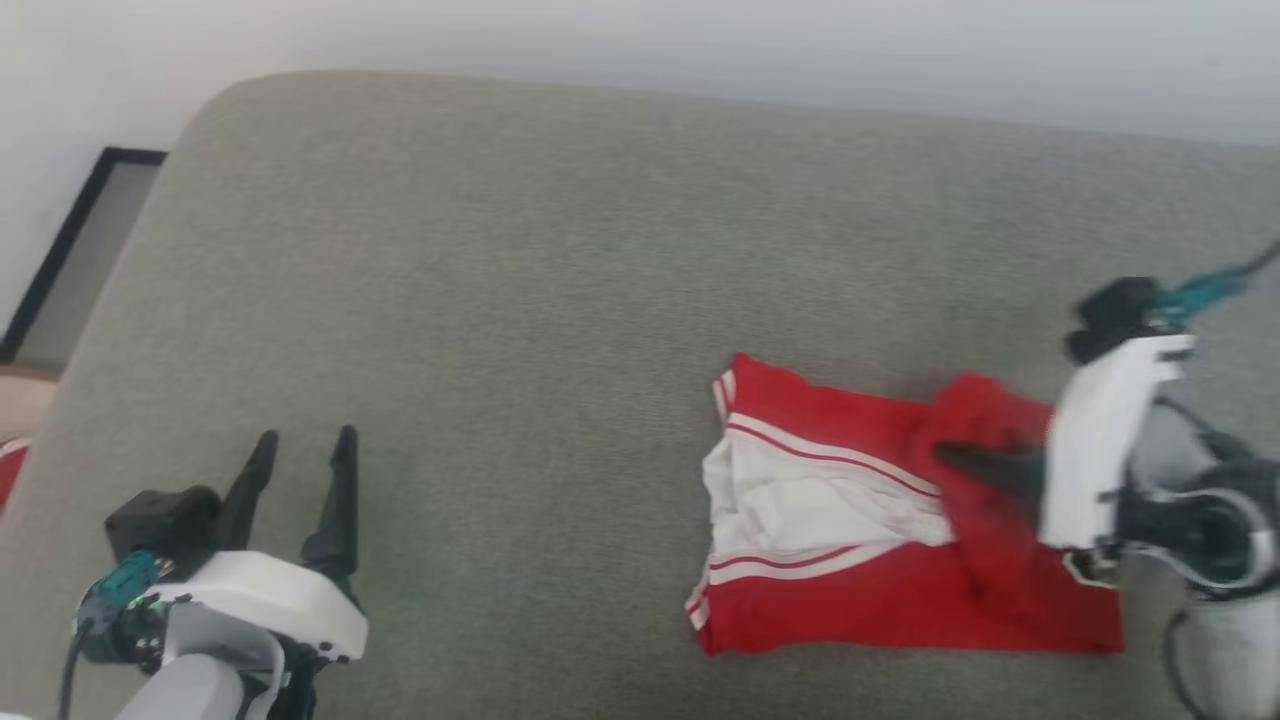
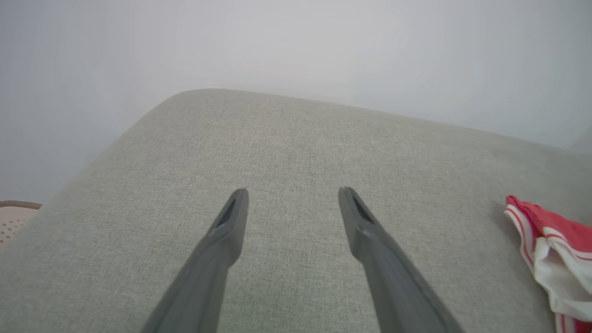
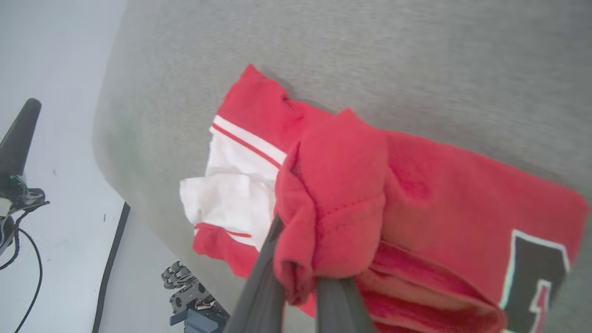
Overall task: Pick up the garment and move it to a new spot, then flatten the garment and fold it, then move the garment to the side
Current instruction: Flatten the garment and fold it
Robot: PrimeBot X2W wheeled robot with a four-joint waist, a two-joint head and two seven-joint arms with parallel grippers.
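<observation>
Draping over the clamped right end effector (image 3: 303, 282), garment (image 3: 462, 208) hides its fingertips.

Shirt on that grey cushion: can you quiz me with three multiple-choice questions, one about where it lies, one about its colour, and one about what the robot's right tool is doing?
1. In the head view, the shirt lies on which part of the cushion?
A. left
B. right
C. far edge

2. What is the shirt's main colour?
A. red
B. blue
C. green

3. The right tool is:
A. open above the shirt
B. shut on nothing
C. shut on a shirt fold

Answers:
1 B: it lies right of the middle, apart from the left tool.
2 A: the cloth is red, with white striped parts.
3 C: red fabric bunches between its closed fingers in the right wrist view.
</observation>
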